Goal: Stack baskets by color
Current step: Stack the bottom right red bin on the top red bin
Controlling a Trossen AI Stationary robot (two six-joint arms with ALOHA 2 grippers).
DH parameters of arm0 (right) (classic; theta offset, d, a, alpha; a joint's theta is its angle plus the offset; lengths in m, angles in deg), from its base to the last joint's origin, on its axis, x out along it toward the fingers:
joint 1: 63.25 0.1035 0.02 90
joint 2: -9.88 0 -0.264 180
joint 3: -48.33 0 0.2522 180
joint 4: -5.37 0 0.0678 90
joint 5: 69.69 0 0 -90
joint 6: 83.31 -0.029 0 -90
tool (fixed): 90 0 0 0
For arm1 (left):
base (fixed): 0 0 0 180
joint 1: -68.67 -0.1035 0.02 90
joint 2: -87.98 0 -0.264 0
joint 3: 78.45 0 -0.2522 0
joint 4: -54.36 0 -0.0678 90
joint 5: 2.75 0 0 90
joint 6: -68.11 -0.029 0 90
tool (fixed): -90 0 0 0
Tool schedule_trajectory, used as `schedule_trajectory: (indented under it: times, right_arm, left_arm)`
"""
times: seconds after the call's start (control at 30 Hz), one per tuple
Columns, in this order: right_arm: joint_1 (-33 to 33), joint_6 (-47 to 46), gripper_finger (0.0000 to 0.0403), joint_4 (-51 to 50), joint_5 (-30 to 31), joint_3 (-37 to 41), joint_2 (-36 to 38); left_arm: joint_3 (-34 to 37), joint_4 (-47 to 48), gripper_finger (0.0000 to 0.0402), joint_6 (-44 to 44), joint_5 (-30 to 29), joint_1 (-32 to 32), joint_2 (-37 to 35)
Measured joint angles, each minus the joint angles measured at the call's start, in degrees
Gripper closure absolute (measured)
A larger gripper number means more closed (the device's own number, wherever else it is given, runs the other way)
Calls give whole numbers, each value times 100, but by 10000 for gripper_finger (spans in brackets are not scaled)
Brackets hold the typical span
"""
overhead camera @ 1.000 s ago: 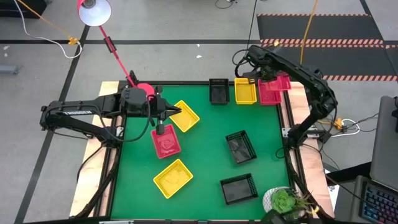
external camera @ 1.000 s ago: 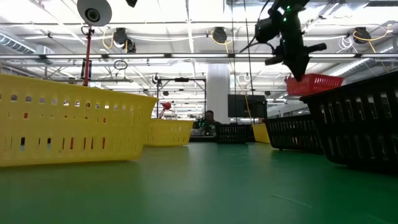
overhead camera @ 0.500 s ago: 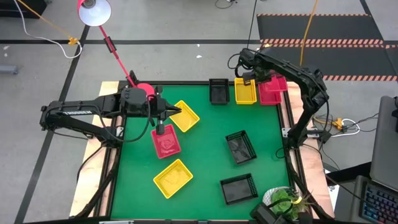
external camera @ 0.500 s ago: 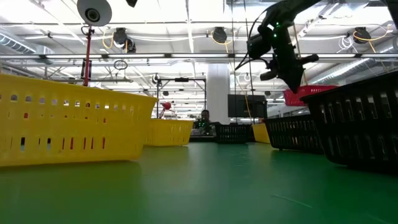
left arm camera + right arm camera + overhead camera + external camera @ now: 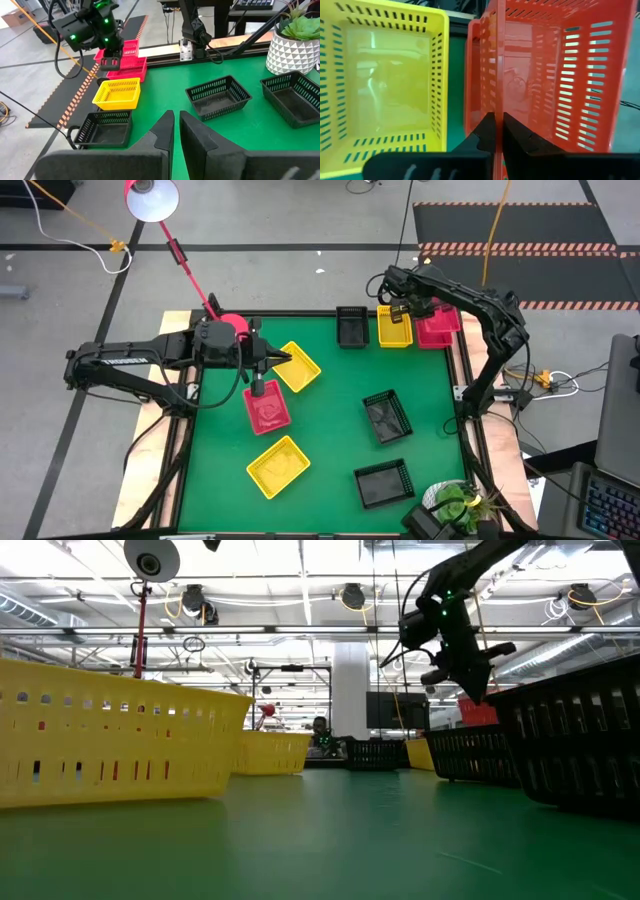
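Observation:
My right gripper [image 5: 413, 310] is at the table's far right corner, shut on a red basket [image 5: 446, 317]. That basket hangs tilted just over a second red basket [image 5: 128, 74]; whether the two touch I cannot tell. A yellow basket [image 5: 394, 326] and a black basket [image 5: 352, 326] stand beside them on the green mat. My left gripper [image 5: 280, 361] waits shut and holding nothing above a yellow basket [image 5: 300, 368], with a red basket [image 5: 267, 408] nearby. One more yellow basket [image 5: 277, 465] and two black baskets [image 5: 387, 417] [image 5: 384, 483] lie nearer the front. My right gripper pinches the red basket's side wall [image 5: 493, 95] that faces the yellow basket, one finger inside the basket and one outside. The fingers come from above, slanting down. The basket sits tilted in the hold, right over the second red basket.
A red lamp base [image 5: 232, 326] stands at the far left edge, its head [image 5: 150, 198] beyond the table. A potted plant [image 5: 455, 502] sits at the near right corner. A raised black rim [image 5: 462, 370] borders the mat. Open mat lies mid-table [image 5: 330, 400].
My right gripper has come down and a little toward the table's left with the red basket, still shut on it. The basket has sunk from well above the far right red basket to just over it.

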Motion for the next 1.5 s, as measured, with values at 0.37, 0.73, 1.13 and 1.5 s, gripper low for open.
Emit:
schedule_trajectory:
  times: [0.37,0.73,1.13,1.5]
  right_arm:
    - [-90,74,392,272,-13,348,0]
    - [-91,128,392,458,-33,644,0]
    - [-91,148,392,733,-51,801,0]
    - [-100,134,392,836,-330,801,0]
  left_arm:
    - [0,-1,369,-6,0,1,0]
    - [0,-2,369,-11,0,1,0]
    - [0,-2,369,-11,0,1,0]
    - [0,-4,369,-6,0,1,0]
